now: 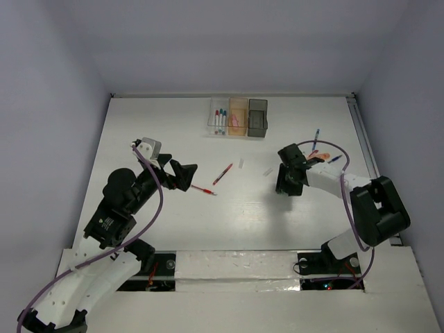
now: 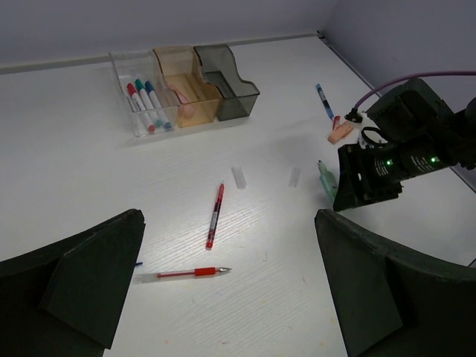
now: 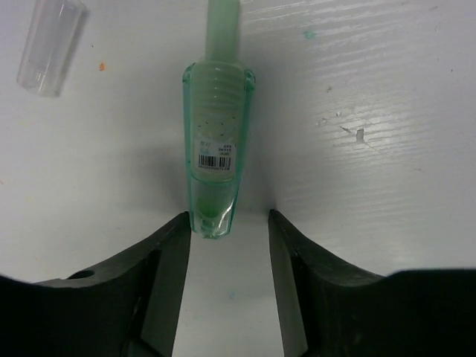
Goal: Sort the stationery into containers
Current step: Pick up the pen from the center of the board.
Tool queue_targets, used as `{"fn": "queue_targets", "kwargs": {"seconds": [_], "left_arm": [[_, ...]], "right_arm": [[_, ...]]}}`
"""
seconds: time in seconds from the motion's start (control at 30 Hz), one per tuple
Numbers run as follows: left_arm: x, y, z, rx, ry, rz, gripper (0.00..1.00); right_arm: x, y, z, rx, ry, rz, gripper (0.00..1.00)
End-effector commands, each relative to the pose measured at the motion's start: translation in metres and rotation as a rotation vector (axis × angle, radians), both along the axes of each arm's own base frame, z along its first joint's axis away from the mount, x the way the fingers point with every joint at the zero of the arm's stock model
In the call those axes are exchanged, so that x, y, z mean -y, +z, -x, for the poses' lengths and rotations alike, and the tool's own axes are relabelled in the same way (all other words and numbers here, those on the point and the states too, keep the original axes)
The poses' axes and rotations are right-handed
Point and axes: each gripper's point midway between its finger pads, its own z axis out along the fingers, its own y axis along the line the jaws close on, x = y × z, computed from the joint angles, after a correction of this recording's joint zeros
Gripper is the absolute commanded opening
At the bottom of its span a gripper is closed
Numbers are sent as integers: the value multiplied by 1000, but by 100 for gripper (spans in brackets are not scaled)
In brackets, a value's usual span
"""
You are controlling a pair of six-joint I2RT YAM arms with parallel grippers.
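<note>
Right gripper (image 3: 228, 223): jaws are standing apart, straddling the tail end of the tube (image 3: 217, 134), not yet pinching it.
Left gripper (image 2: 229, 217): is hanging spread wide, holding nothing.
Tube: is lying flat, well apart from the orange bin (image 2: 201, 110), to its right and nearer the arms.
Risk: jaws are bracketing only the tube's tip, off-centre; closing is likely to nudge it sideways, or it may droop and slip when lifted.
Clear bin (image 2: 123, 89): just left of the orange bin, is holding three markers (image 2: 145, 100).
Orange bin: is holding pink items (image 2: 182, 93).
Grey bin (image 2: 238, 100): just right of the orange bin, nothing is showing inside.

White table (image 1: 139, 139) with faint wood grain, pale grey walls (image 1: 55, 55) on three sides, metal rail (image 1: 362, 132) along its right edge
</note>
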Motion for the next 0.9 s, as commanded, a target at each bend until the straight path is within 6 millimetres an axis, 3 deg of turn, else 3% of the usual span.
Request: {"fn": "queue_targets", "kwargs": {"seconds": [0.0,0.23,0.37,0.5,0.6,0.73,0.87], "left_arm": [[4,12,0,46,-17,32,99],[6,12,2,43,-26,36,99],[7,12,2,41,-28,42,99],[20,14,9,32,-101,72,95],[33,15,13,15,-170,108,83],[51,21,15,-22,-244,183,79],[73,12,4,-131,-285,293,79]], "right_arm": [[-6,2,-12,27,5,20,50],[-8,1,-11,21,11,37,31],[-5,11,-9,41,12,55,18],[-9,52,-8,145,34,14,14],[-22,79,-1,207,78,-46,13],[-58,130,5,339,168,-198,13],[-95,153,5,412,265,-284,13]]}}
